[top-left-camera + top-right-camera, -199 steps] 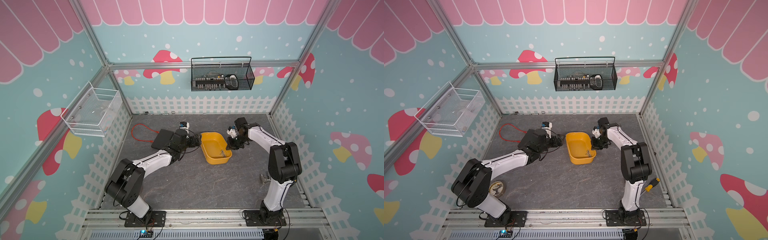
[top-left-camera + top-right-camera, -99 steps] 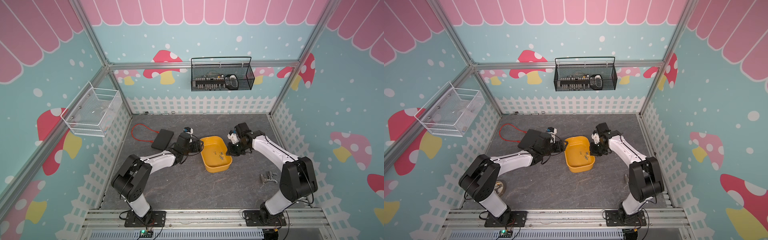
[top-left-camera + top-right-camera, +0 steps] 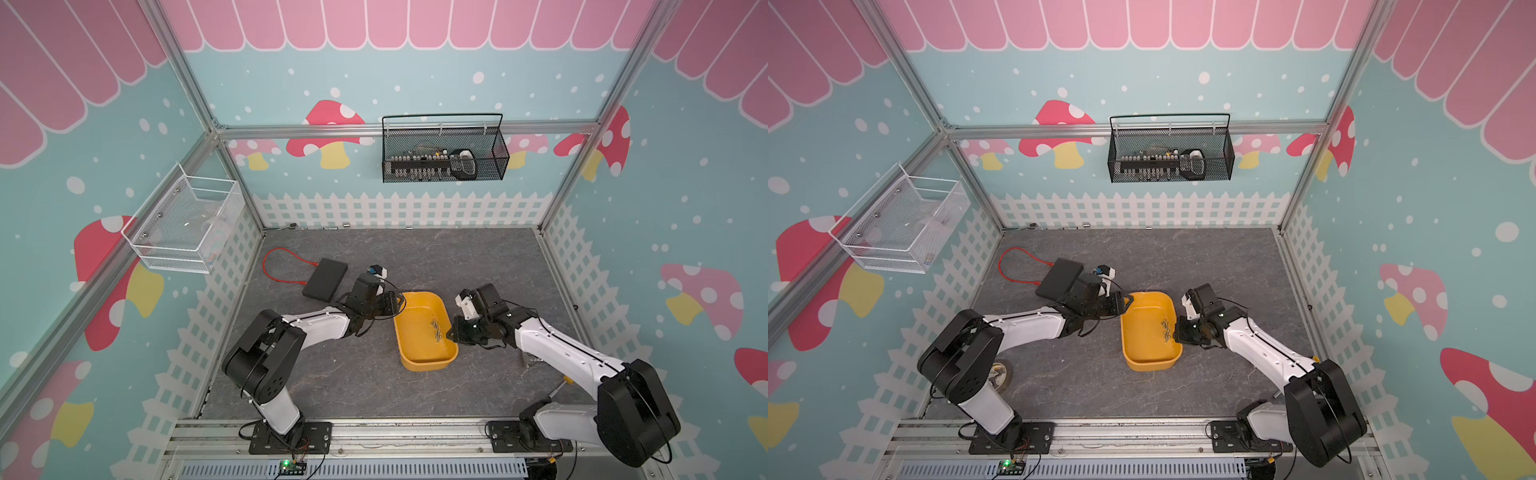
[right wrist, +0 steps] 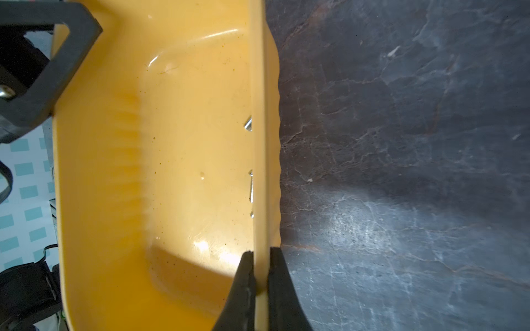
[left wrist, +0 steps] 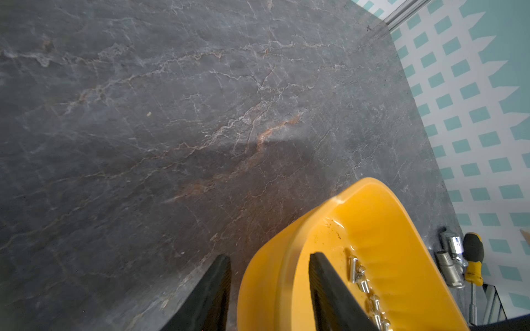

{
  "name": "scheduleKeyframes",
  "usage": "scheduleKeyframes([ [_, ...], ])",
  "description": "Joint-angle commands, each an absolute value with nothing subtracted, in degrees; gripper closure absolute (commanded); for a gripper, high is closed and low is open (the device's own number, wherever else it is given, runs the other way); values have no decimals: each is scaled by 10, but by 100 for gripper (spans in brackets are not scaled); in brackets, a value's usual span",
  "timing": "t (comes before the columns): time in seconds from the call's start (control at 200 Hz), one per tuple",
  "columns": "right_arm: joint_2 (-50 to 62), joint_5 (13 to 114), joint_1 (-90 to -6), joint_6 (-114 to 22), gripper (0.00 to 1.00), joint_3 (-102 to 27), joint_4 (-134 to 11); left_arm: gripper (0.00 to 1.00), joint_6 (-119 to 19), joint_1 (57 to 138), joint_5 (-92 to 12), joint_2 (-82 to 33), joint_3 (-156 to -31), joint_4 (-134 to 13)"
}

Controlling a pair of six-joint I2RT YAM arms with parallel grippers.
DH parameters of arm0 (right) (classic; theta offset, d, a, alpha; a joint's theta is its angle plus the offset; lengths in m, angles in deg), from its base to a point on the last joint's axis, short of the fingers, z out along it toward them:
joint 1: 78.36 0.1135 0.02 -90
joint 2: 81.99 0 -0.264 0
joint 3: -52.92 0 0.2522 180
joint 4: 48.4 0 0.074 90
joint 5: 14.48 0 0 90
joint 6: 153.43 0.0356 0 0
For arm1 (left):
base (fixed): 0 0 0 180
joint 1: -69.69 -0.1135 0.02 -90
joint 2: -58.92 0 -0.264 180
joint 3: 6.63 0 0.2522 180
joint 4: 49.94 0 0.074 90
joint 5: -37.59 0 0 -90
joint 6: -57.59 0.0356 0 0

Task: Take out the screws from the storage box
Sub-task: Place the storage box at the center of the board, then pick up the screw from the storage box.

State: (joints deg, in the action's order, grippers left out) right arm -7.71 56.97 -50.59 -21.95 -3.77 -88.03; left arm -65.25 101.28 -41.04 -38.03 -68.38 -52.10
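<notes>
The yellow box [image 3: 415,347] [image 3: 1144,347] stands on the grey counter [image 3: 457,257], just below the middle of the frame in both top views. The screws [image 3: 436,330] [image 3: 1165,329] lie inside it in a small cluster, close to its right-hand wall.

The right fingers [image 4: 243,286] are clenched on the box at the bottom of the right wrist view. One is inside the wall and one outside, with the thin rim pinched between them. Higher in that frame, a few screws [image 4: 251,187] show partly from behind the rim. In both top views this grip sits midway along the box's right-hand wall.

The left fingers [image 5: 218,286] stand apart at the bottom of the left wrist view, straddling the box wall without clamping it. The outer one is clear of the wall, with a strip of counter showing between them. The inner one is inside the box, well short of the screws [image 5: 360,275]; I cannot tell whether it touches the wall. In both top views they are at the box's upper left corner.

Left of the box in the top views lies a flat black case [image 3: 325,279] with a red cable [image 3: 282,257] looping from it. At the right edge of the left wrist view, a screwdriver [image 5: 473,258] and metal sockets [image 5: 448,266] lie on the counter.
</notes>
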Motion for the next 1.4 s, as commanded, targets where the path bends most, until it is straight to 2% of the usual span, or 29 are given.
scheduleKeyframes([
  [0.0,-74,582,-481,-181,87,-32,-822,48,-659,1016,-419,-350,-665,-522],
  [0.065,-69,579,-469,-170,86,-22,-804,46,-657,1016,-430,-335,-653,-524],
  [0.13,-69,570,-458,-155,79,-10,-781,46,-655,1015,-429,-331,-649,-527],
  [0.18,-68,565,-451,-149,79,-7,-773,46,-656,1015,-424,-336,-646,-530],
  [0.37,-65,562,-432,-143,74,1,-765,57,-661,1015,-423,-351,-641,-521],
  [0.42,-68,563,-431,-145,73,3,-765,57,-659,1016,-422,-354,-647,-521],
  [0.52,-79,590,-432,-159,72,-14,-782,48,-646,1016,-447,-350,-662,-534],
  [0.691,-74,662,-442,-218,70,-66,-845,44,-628,1019,-492,-297,-679,-572],
  [0.836,-68,681,-448,-235,70,-92,-847,49,-638,1066,-520,-268,-706,-647],
  [0.946,-64,689,-449,-247,71,-106,-846,59,-652,1112,-517,-266,-719,-688],
  [1.046,-63,692,-449,-252,71,-111,-845,61,-626,1145,-510,-269,-721,-683],
  [1.266,-77,710,-455,-265,71,-109,-837,63,-645,1153,-467,-324,-741,-700],
  [1.396,-89,718,-476,-281,73,-117,-837,70,-646,1167,-464,-365,-774,-721],
])
